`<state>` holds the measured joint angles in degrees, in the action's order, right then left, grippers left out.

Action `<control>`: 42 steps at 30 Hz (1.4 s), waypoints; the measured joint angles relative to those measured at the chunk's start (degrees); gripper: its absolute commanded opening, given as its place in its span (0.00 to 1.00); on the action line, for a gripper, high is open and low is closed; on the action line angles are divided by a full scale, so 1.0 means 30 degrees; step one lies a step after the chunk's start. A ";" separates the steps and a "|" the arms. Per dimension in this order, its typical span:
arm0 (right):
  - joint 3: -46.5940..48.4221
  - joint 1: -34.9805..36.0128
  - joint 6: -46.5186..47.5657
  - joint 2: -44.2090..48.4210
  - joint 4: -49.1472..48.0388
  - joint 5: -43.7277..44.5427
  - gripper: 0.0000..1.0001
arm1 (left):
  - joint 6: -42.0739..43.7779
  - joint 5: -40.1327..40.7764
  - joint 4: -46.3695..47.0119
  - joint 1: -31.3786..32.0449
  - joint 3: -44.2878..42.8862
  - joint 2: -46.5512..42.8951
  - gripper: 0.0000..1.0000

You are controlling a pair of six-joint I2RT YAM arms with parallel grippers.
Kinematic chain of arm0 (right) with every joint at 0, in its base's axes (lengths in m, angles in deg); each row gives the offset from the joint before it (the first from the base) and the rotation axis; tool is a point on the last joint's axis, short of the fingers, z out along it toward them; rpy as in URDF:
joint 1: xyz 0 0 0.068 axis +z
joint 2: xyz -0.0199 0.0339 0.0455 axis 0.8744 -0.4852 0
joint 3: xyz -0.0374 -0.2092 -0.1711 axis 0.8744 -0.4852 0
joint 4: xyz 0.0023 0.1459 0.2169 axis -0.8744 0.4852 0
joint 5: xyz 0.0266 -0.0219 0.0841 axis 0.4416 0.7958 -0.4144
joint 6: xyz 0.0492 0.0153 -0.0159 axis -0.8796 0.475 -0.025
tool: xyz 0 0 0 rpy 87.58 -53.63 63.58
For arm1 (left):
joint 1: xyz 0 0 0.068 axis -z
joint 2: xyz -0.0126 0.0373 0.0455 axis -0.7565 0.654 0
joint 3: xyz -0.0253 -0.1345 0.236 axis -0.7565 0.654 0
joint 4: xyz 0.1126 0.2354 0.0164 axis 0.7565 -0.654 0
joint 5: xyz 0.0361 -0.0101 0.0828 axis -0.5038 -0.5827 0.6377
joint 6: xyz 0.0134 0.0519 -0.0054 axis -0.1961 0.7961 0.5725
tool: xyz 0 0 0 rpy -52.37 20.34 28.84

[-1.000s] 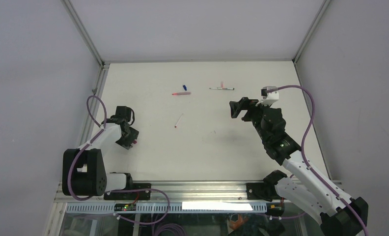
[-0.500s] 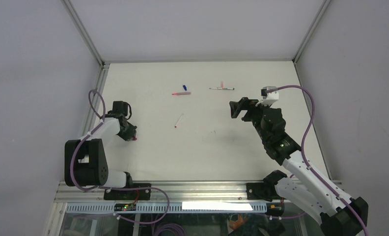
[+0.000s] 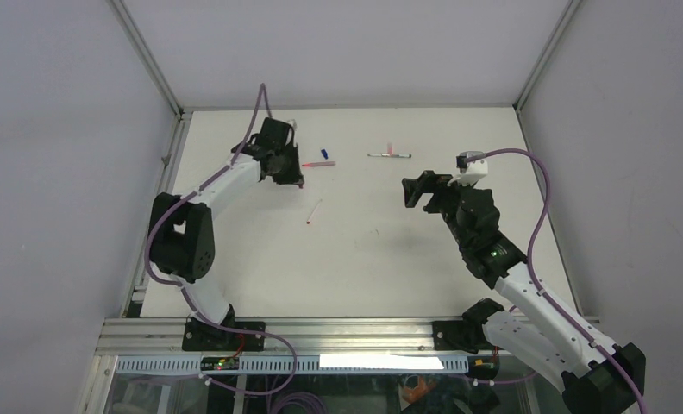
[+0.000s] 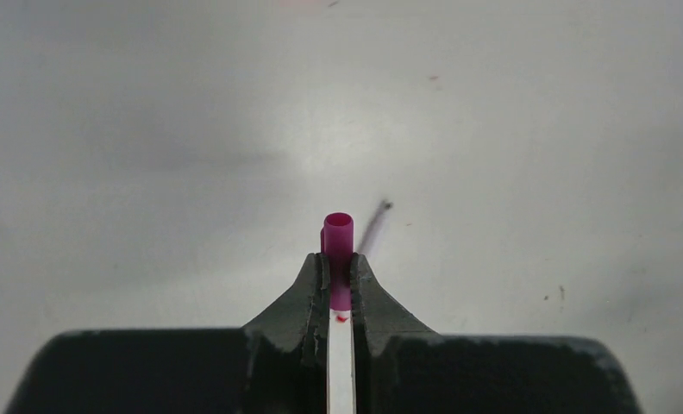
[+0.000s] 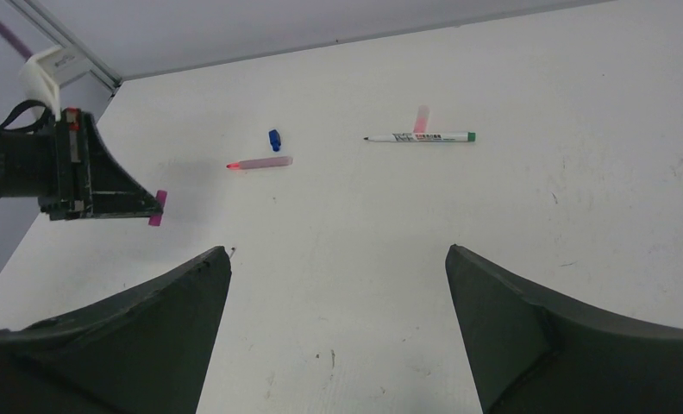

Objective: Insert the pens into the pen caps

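Magenta cap (image 4: 338,237), clamped in left hand (image 4: 339,269), has swung far toward the pink pen (image 3: 319,163) for capping; right hand (image 5: 338,252) stays apart.

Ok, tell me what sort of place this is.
Probably a robotics lab test cell: a white table walled by grey panels on aluminium framing, with a left arm and right arm bolted at its near edge.

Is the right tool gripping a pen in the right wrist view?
No, the right tool stands wide open with nothing in it.
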<state>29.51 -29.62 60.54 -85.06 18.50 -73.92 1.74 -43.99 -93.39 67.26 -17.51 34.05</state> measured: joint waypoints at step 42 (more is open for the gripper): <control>0.0000 0.0015 0.0058 0.0925 0.0488 0.1166 0.99 | 2.3343 -0.6339 -0.1865 0.7599 -0.5275 0.7023 0.45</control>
<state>29.51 -29.58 60.72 -82.28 19.97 -70.42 71.77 -63.01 -98.99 90.06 -33.33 55.12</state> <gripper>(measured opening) 0.993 0.441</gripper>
